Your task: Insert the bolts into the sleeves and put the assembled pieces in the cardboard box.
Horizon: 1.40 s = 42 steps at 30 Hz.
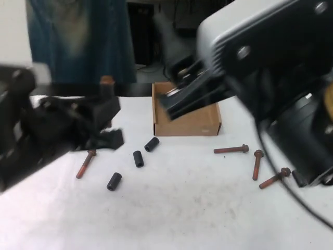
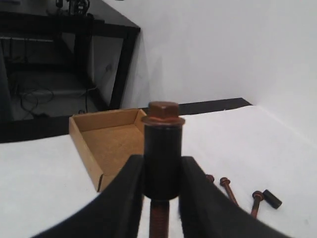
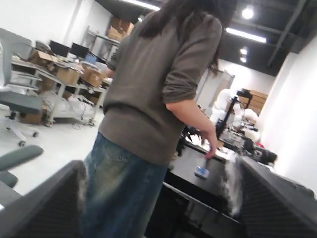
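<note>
My left gripper [image 2: 161, 191] is shut on a black sleeve [image 2: 162, 158] with a rust-brown bolt [image 2: 163, 111] pushed through it, held upright. In the high view this assembled piece [image 1: 107, 81] is raised at the left, to the left of the cardboard box [image 1: 188, 125]. The cardboard box [image 2: 104, 144] stands open with nothing inside. My right gripper [image 3: 158, 208] is open, lifted high and aimed out at the room; its fingers [image 1: 190, 96] point out beyond the box. Three loose sleeves [image 1: 138, 158] and one bolt [image 1: 86, 163] lie left of centre.
Three more bolts [image 1: 257, 164] lie on the white bench at the right, with another sleeve [image 1: 298, 178] beside them; the left wrist view shows those bolts [image 2: 228, 187] and that sleeve [image 2: 272, 199]. The right arm's body [image 1: 281, 67] looms over the right side.
</note>
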### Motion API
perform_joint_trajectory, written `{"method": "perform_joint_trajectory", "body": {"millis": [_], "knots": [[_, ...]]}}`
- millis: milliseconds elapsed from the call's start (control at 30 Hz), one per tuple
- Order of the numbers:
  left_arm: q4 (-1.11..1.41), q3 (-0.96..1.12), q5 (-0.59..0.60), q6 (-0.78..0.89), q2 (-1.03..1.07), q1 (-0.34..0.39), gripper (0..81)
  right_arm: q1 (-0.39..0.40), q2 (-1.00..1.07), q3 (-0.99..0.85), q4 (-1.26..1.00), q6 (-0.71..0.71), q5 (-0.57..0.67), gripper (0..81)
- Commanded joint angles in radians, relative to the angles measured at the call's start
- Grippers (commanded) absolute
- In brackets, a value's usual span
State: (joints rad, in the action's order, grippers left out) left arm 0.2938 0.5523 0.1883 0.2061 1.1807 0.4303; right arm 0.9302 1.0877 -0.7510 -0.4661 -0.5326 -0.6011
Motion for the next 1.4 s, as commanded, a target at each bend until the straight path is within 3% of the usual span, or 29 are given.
{"method": "perform_joint_trajectory", "body": {"millis": [0,367,533,633,767,833,867,1367], "knots": [[-0.038,0.074,-0.008,0.007,0.052,-0.002,0.8,-0.016,-0.020,-0.004,0.034,0.013,-0.012,76.4],[-0.322,0.626,-0.008,0.007,0.544,-0.002,0.8,-0.276,-0.095,-0.004,0.412,0.017,-0.009,76.4],[-0.458,0.865,-0.008,0.007,0.739,-0.002,0.8,-0.335,-0.095,-0.004,0.579,0.013,0.162,71.8],[-0.499,0.975,-0.008,0.007,0.824,-0.002,0.8,-0.363,-0.095,-0.004,0.610,-0.033,0.166,56.8],[-0.499,1.074,-0.008,0.004,0.913,-0.002,0.8,-0.392,-0.095,-0.004,0.607,-0.044,0.110,25.4],[-0.499,1.107,-0.008,0.005,0.953,0.000,0.8,-0.398,-0.095,-0.004,0.607,-0.044,0.071,4.8],[-0.503,1.120,-0.008,0.005,0.971,0.001,0.8,-0.401,-0.095,-0.004,0.607,-0.042,0.059,0.1],[-0.603,1.173,0.001,0.005,1.077,0.005,0.8,-0.401,-0.095,-0.004,0.609,-0.044,0.039,0.8]]}}
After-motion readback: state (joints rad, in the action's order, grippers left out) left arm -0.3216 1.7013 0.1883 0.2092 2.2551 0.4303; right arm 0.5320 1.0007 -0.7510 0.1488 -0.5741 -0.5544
